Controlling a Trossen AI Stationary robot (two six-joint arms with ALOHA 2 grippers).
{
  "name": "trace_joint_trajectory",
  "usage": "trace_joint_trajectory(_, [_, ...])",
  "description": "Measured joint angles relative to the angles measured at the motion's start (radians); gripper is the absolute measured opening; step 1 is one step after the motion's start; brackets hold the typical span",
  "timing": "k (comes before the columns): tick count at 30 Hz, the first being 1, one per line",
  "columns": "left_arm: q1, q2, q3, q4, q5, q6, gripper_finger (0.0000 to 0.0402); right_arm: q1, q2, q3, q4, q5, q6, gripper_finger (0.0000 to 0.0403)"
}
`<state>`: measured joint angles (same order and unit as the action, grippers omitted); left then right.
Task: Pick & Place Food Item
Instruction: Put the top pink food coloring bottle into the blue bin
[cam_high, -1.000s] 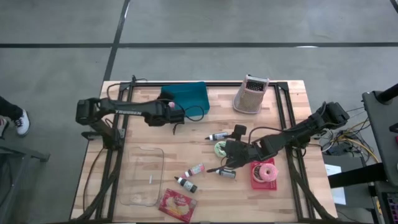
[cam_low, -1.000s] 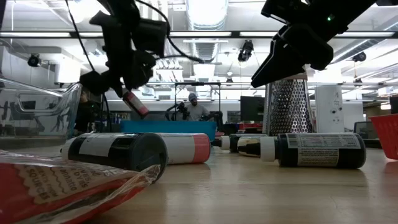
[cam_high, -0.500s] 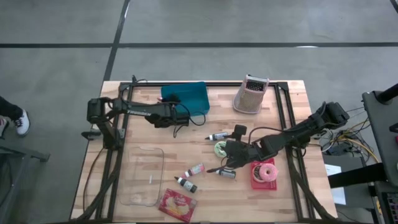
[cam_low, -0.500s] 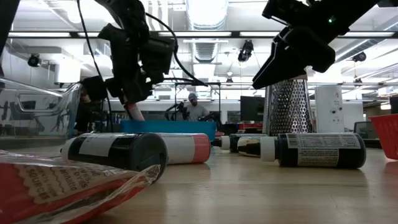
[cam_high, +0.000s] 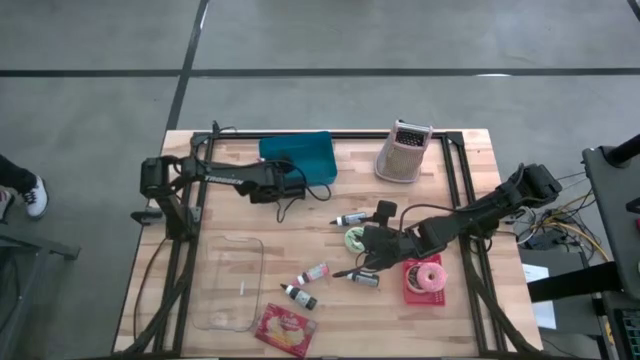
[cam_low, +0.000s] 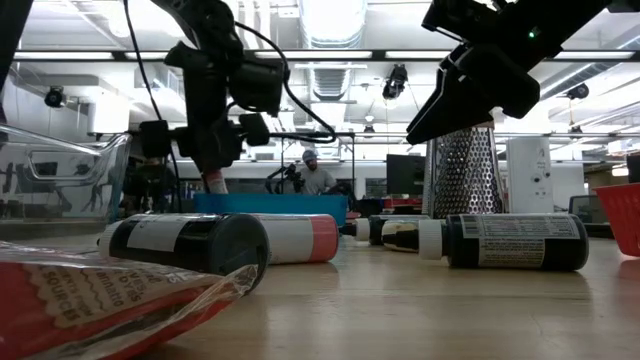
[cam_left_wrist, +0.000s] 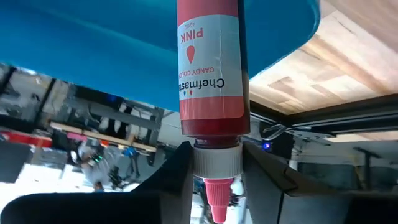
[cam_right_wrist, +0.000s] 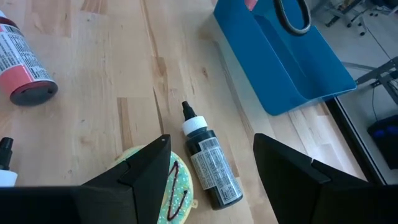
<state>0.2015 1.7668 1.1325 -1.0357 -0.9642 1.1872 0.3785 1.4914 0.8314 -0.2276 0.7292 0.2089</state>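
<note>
Left gripper (cam_left_wrist: 211, 186) clamped on Chefmaster "PINK" candy-color bottle (cam_left_wrist: 210, 68) above blue bin (cam_high: 298, 157); right gripper (cam_right_wrist: 211, 168) spread.

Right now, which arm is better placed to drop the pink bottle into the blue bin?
The left. Its gripper is already shut on the pink bottle beside the blue bin. The right gripper is open and empty, over the green donut mid-table.

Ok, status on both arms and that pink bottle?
Left gripper shut on pink candy colour bottle, poised by the blue bin. Right gripper open, idle above the green donut and a dark bottle. No obstruction seen.
</note>
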Motion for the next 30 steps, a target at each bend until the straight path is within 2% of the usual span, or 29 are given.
trace_joint_trajectory(6, [0.001, 0.000, -0.001, 0.049, 0.001, 0.075, 0.0101, 0.000, 0.000, 0.000, 0.000, 0.000, 0.000, 0.0226])
trace_joint_trajectory(16, [0.001, 0.000, -0.002, 0.048, 0.082, 0.252, 0.0101, 0.000, -0.003, 0.000, -0.001, 0.000, -0.003, 0.0226])
trace_joint_trajectory(23, [-0.001, 0.000, -0.002, 0.048, 0.200, 0.287, 0.0101, 0.000, -0.004, -0.001, -0.003, 0.001, -0.003, 0.0226])
trace_joint_trajectory(28, [-0.001, 0.000, -0.002, 0.048, 0.206, 0.286, 0.0101, -0.003, -0.005, -0.001, -0.004, 0.000, -0.003, 0.0226])
trace_joint_trajectory(30, [-0.001, 0.000, -0.001, 0.049, 0.206, 0.278, 0.0114, -0.005, -0.005, -0.001, -0.005, 0.001, -0.003, 0.0226])
